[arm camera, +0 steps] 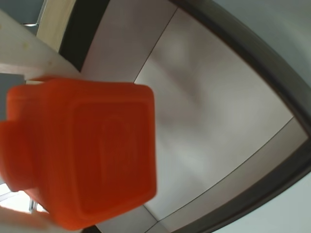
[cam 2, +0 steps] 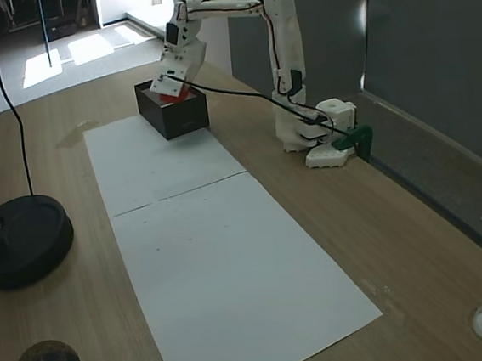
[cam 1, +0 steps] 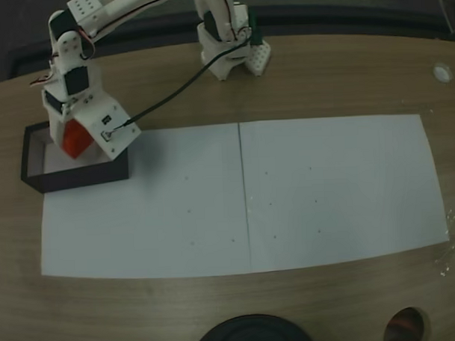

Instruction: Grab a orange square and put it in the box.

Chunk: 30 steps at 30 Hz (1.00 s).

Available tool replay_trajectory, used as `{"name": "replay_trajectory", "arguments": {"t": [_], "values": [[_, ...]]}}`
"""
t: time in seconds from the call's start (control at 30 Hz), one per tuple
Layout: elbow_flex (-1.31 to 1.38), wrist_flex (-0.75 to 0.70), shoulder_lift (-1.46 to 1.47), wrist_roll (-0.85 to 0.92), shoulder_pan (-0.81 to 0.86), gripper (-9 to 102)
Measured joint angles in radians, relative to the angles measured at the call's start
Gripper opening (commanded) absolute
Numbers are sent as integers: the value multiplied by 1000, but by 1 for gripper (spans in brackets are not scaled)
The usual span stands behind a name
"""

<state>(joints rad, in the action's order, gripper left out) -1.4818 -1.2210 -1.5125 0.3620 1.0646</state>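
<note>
Orange block (cam 1: 75, 138) in our opening gripper (cam 1: 77, 143), we hung it above the open box (cam 1: 38, 179) at the table's (cam 1: 321, 77) far corner, placed for a drop inside. Wrist view showed the block (arm camera: 92, 155) tilted, stud pointing left; near-cubic, no clear long axis.

box (cam 1: 78, 176) interior partly behind gripper (cam 1: 81, 142)

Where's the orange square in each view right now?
A fixed view: orange square far left, in the gripper over the box.
Wrist view: square fills the left, box floor behind.
A fixed view: square top centre, above the box.
Shared landmark: the box.
</note>
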Motion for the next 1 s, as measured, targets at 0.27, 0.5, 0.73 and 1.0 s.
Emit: {"name": "replay_trajectory", "arguments": {"t": [0.27,0.5,0.73,1.0], "values": [[0,-8,-2,0,-11,19],[41,-164,-221,-86,-150,0],[52,-426,-618,-187,-646,0],[-43,-483,-1083,-383,-1167,0]]}}
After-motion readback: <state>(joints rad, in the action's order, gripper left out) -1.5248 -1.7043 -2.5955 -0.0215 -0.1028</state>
